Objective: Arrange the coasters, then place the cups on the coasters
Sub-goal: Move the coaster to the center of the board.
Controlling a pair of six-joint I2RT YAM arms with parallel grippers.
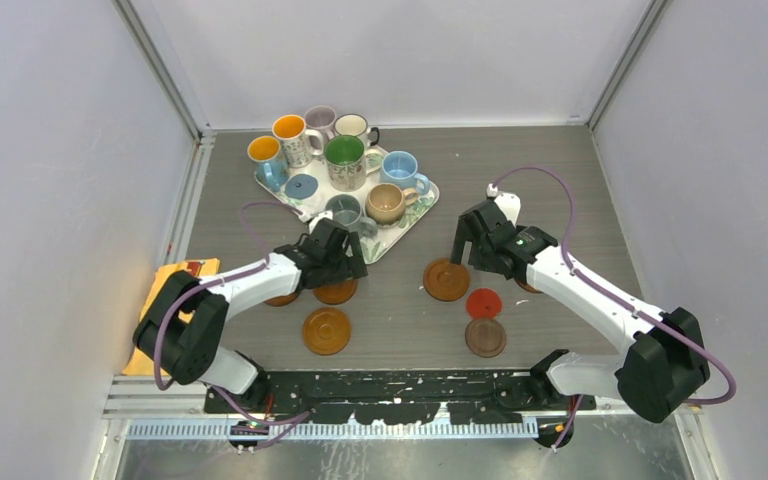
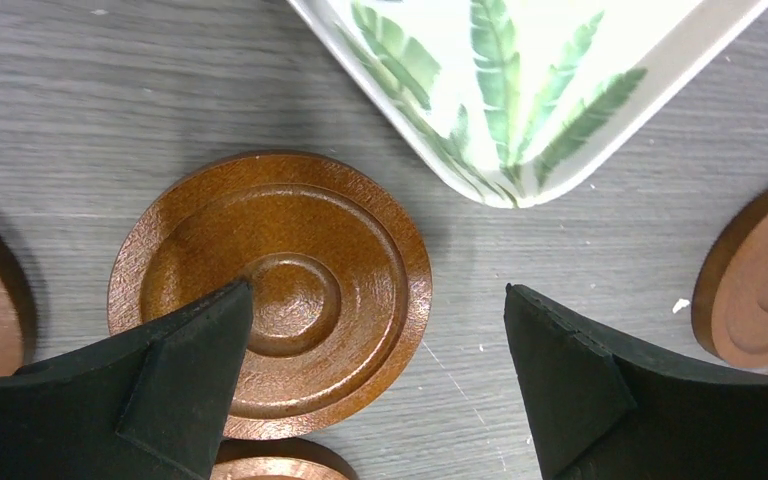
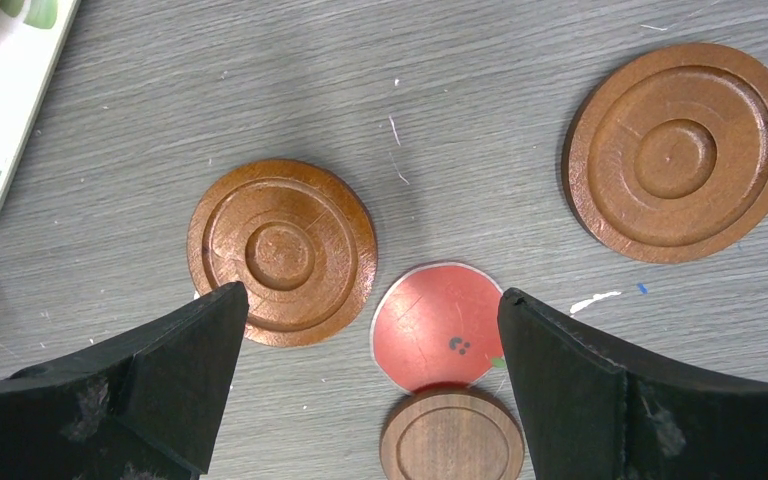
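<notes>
Several cups (image 1: 344, 152) stand crowded on the leaf-patterned tray (image 1: 412, 222) at the back. Wooden coasters lie on the table in front: one (image 1: 446, 279) at centre, a thin red one (image 1: 483, 302), a dark brown one (image 1: 485, 337), and one (image 1: 326, 330) nearer the left arm. My left gripper (image 1: 345, 262) is open just above a ringed coaster (image 2: 270, 290), its left fingertip (image 2: 210, 330) over the disc. My right gripper (image 3: 372, 292) hangs open behind the red coaster (image 3: 438, 325) and the dark one (image 3: 452, 435), holding nothing.
A yellow cloth (image 1: 165, 290) lies at the left edge. The tray corner (image 2: 520, 150) sits close ahead of the left fingers. Another coaster (image 3: 680, 150) lies to the right of the right gripper. White walls enclose the table on three sides.
</notes>
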